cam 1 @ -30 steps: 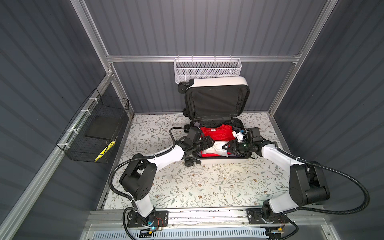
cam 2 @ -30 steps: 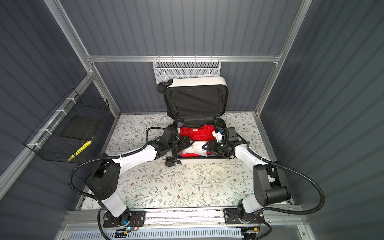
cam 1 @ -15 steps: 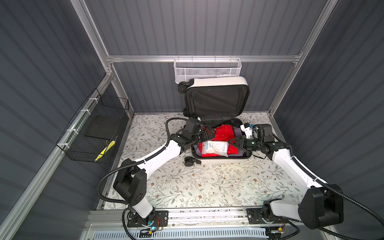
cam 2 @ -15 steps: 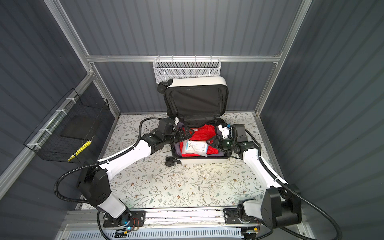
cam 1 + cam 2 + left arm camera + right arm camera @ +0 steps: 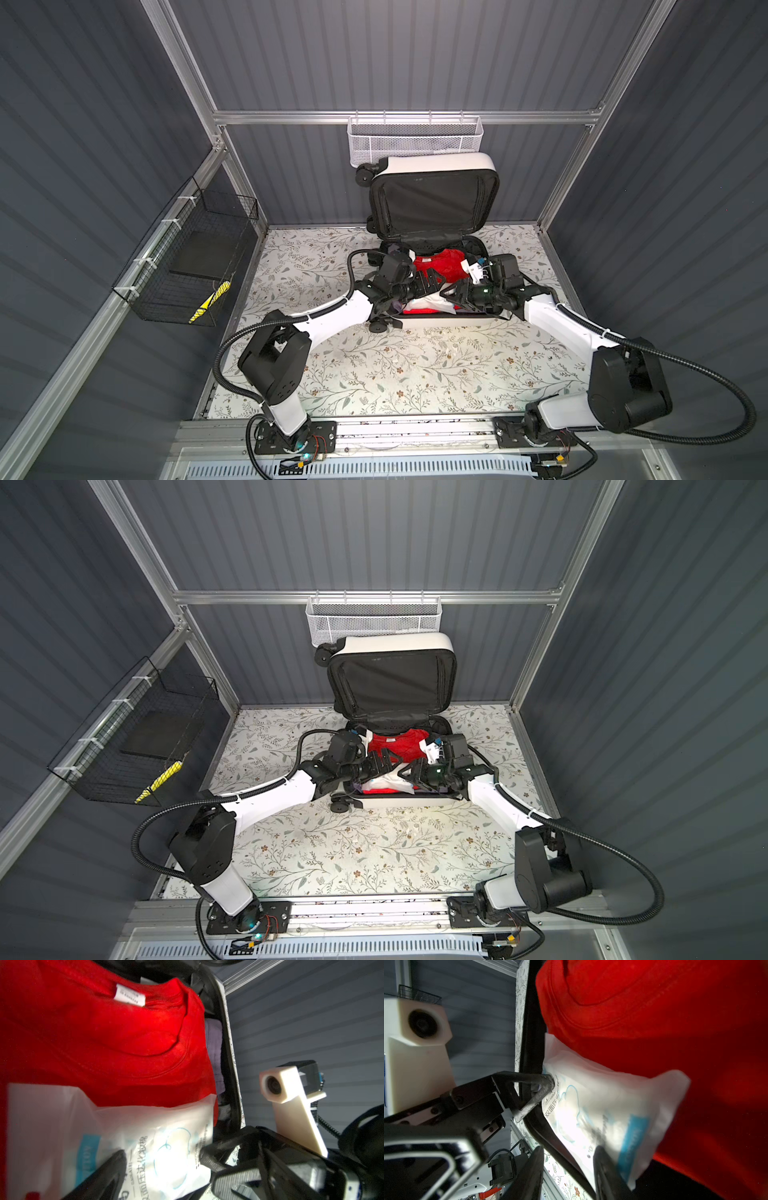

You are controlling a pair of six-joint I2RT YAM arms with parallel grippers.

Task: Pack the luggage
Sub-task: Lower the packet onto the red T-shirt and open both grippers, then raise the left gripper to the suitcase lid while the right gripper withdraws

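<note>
White plastic packet (image 5: 602, 1109), printed seemingly "双面", lies on red T-shirt (image 5: 104, 1043) in white hard-shell suitcase (image 5: 436, 164). Left hand (image 5: 432, 283), reaching from eight o'clock, gapes wide; right hand (image 5: 453, 293): whether it grips, I cannot tell.

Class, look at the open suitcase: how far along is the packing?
Done: a red shirt lies in the luggage, whose lid stands open. In hand: a white packet rests on the shirt, with the open left hand and the right hand at its edges. Left, likely: settling it, withdrawing both arms and shutting the lid.
</note>
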